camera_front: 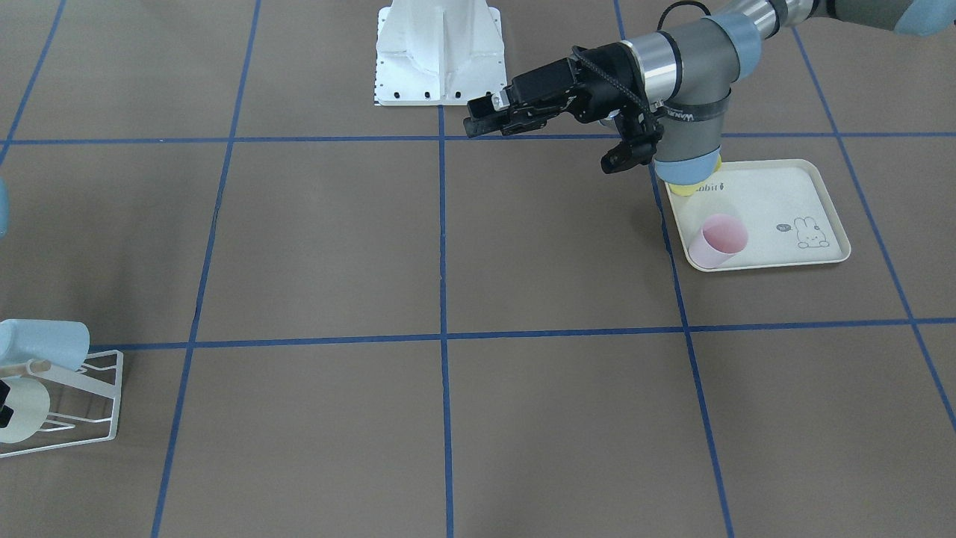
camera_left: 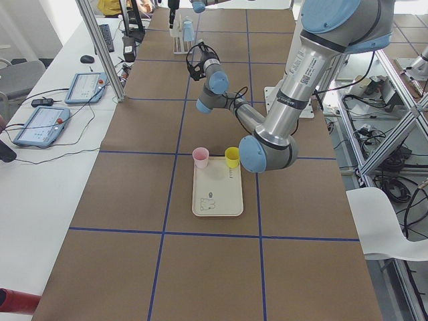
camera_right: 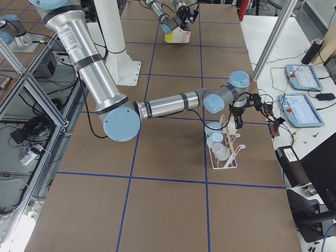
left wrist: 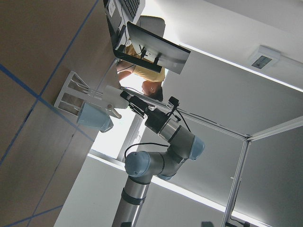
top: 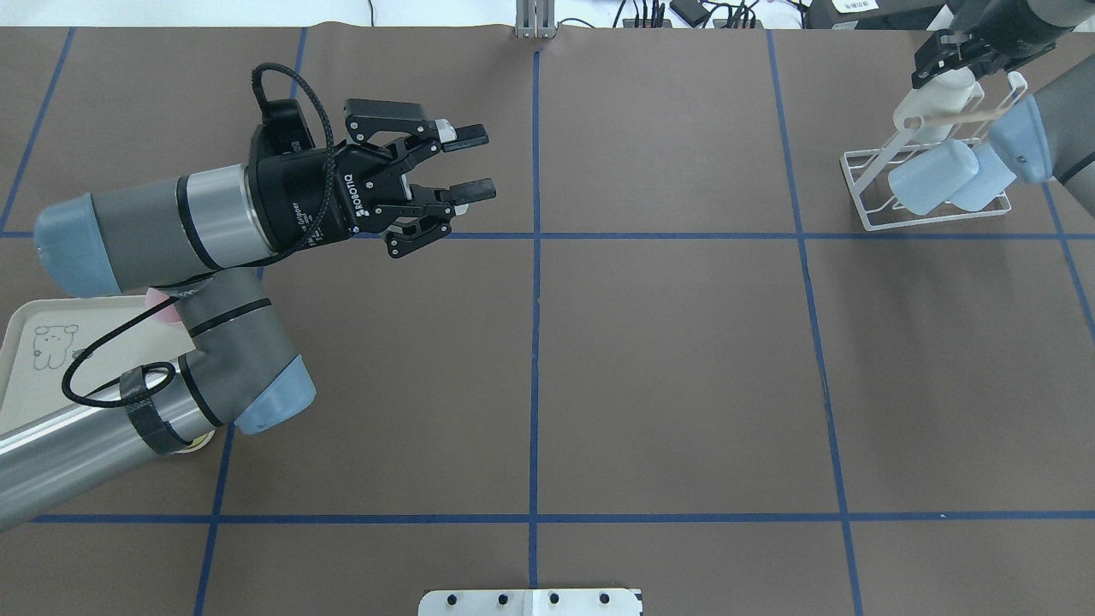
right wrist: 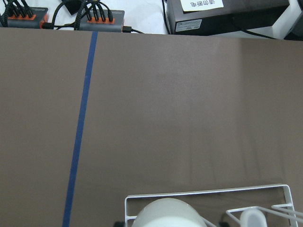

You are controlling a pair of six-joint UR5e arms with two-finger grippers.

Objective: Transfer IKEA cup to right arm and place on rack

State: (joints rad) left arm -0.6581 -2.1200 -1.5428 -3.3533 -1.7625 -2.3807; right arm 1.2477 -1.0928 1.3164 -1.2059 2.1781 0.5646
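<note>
The white wire rack (top: 864, 184) stands at the table's far right corner. My right gripper (top: 941, 62) is over it, shut on a cream IKEA cup (top: 931, 101) that leans against the rack's prongs by the wooden dowel (camera_front: 30, 368). In the right wrist view the cup (right wrist: 163, 213) shows at the bottom edge, inside the rack wire (right wrist: 203, 193). A light blue cup (top: 928, 175) hangs on the rack beside it. My left gripper (top: 466, 162) hovers open and empty over the table's left half, far from the rack.
A cream rabbit-print tray (camera_front: 784, 194) lies under my left arm's elbow, holding a pink cup (camera_front: 718, 240) and a yellow cup (camera_front: 691, 187) partly hidden by the arm. The robot's white base (camera_front: 441, 52) stands at the table's edge. Blue tape lines grid the brown table.
</note>
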